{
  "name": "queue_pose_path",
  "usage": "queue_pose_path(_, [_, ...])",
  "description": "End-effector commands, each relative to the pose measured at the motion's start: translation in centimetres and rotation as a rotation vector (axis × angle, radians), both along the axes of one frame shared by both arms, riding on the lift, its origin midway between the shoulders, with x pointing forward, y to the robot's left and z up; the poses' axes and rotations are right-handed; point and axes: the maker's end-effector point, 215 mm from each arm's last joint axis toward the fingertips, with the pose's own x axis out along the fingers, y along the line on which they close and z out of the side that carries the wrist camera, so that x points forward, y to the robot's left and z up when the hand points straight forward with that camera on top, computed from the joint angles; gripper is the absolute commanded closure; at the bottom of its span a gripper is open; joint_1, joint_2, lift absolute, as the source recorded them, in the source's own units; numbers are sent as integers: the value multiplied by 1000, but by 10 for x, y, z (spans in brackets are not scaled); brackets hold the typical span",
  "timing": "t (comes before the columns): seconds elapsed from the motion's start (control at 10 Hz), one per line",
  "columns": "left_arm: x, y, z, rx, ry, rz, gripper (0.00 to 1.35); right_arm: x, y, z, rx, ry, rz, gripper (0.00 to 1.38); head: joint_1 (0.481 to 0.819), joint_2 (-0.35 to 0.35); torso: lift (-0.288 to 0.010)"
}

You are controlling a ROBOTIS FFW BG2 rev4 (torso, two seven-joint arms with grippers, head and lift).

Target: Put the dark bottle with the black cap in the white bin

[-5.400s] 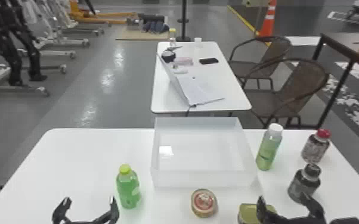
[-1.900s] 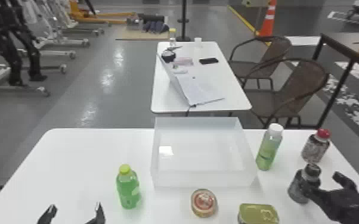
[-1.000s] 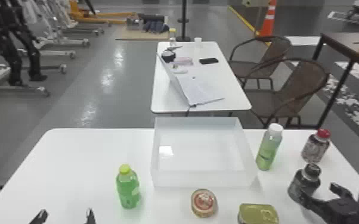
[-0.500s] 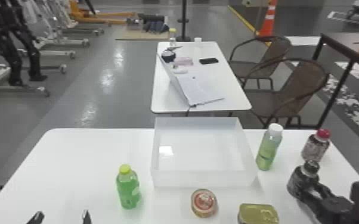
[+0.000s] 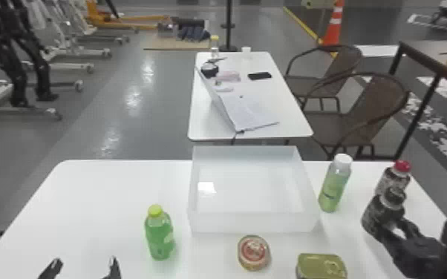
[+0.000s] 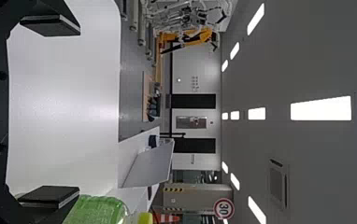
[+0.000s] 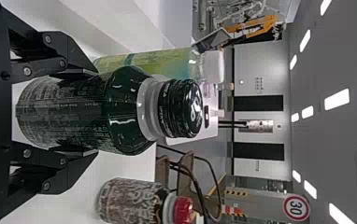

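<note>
The dark bottle (image 5: 378, 215) is between the two fingers (image 7: 76, 51) of the right gripper (image 5: 390, 225), which pinch its body from opposite sides, near the desk's right edge. Its shoulder, neck and black cap (image 7: 181, 108) stand out beyond the fingertips. The bottle is roughly upright and outside the white bin (image 5: 252, 222); whether its base touches the desk (image 5: 122, 193) I cannot tell. The bin sits at the middle of the desk's far edge, with the white-capped bottle (image 5: 333, 187) just beside its right wall, between it and the dark one. In the head view the dark bottle's cap overlaps the red-capped bottle (image 5: 391, 183) by the far right corner, while the right wrist view shows a gap between those two. That wrist view also brings out the pale ring under the black cap and the pale marking on its top. The head view shows the whole bin, plus a round can (image 5: 254, 252) in front of it and a flat gold can (image 5: 321, 264) to the right, closer to the near edge. The left gripper (image 5: 84, 261) is at the near left, its fingers spread wide with nothing between them. The left wrist view shows the green bottle (image 6: 97, 210) near one of those fingers, with an open laptop (image 6: 151, 163) farther off.
</note>
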Motion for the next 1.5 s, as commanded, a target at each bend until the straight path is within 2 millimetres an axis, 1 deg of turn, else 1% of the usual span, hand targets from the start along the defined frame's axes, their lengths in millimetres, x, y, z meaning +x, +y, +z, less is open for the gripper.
queue_pose_path(0.0, [4, -7, -1, -17, -4, -6, 102, 6, 20, 41, -15, -54, 33, 1111, 549, 0, -100])
queue_pose_path(0.1, [6, -13, -1, -26, -5, -15, 102, 14, 30, 64, -23, -85, 48, 1111, 549, 0, -100])
queue_pose_path(0.2, [9, -16, -1, -32, -9, -19, 102, 22, 44, 84, -17, -125, 64, 1111, 549, 0, -100])
queue_pose_path(0.3, [9, -16, -1, -36, -9, -19, 102, 32, 59, 99, -5, -156, 92, 1111, 549, 0, -100])
queue_pose_path(0.5, [10, -19, 0, -41, -13, -23, 102, 55, 89, 117, 29, -204, 156, 1111, 549, 0, -100])
queue_pose_path(0.6, [11, -21, -1, -45, -13, -26, 102, 67, 105, 122, 43, -221, 184, 1111, 549, 0, -100])
queue_pose_path(0.7, [12, -22, -1, -48, -12, -28, 104, 76, 118, 122, 58, -228, 210, 1111, 549, 0, -100])
queue_pose_path(0.8, [12, -23, -2, -50, -12, -29, 104, 84, 129, 115, 66, -224, 232, 1113, 549, 0, -100])
queue_pose_path(1.0, [13, -23, -2, -53, -12, -28, 104, 93, 145, 84, 136, -177, 278, 1113, 549, 0, -100])
queue_pose_path(1.3, [12, -23, -3, -54, -9, -27, 104, 99, 160, 45, 196, -98, 324, 1111, 549, 0, -100])
queue_pose_path(1.4, [12, -24, -4, -54, -7, -29, 104, 99, 166, 36, 223, -76, 340, 1111, 549, 0, -100])
